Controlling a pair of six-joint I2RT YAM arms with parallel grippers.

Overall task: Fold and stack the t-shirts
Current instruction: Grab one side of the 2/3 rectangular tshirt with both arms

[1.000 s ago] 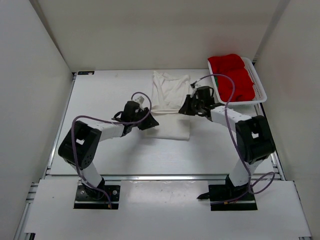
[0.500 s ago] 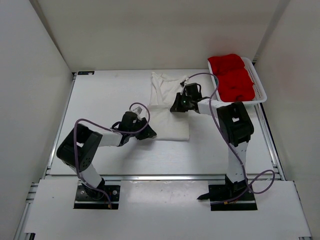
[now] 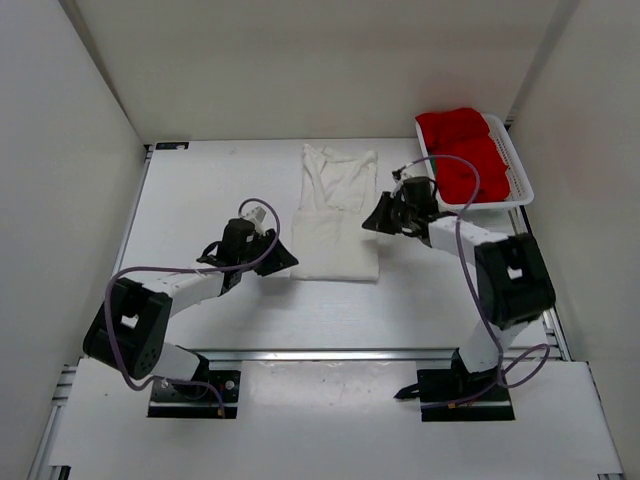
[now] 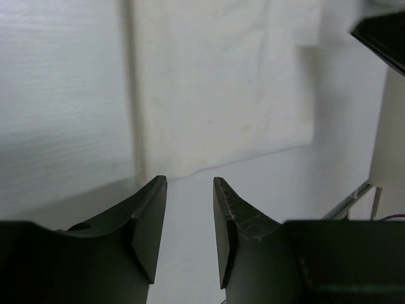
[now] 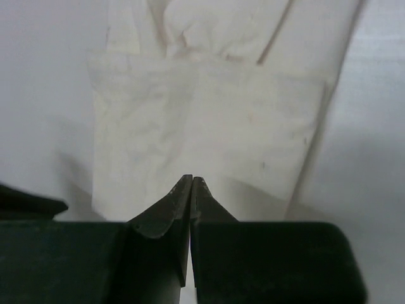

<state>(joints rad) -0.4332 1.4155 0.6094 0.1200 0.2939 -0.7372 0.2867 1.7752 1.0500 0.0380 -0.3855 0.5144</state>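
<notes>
Your cream-white t-shirt (image 3: 335,225) lies flat mid-surface (image 3: 220,200) between the two hands, its near part doubled into a thicker band. The red t-shirt (image 3: 465,155) is heaped in the white mesh basket (image 3: 519,170) at the far right. A bit of green cloth shows beside the red.

Expect the cloth to be light, limp and thin. It will sag from any single pinch and may slide on the smooth surface rather than lift. Take it at the corners of the doubled band, catching both layers, one hand to each side.

Your left hand (image 3: 283,261) sits just beside the near left corner, fingers a narrow gap apart and holding nothing. Your right hand (image 3: 372,219) is at the shirt's right edge, fingers pressed together with no cloth visible between them.

No brand, label or writing can be read anywhere.
</notes>
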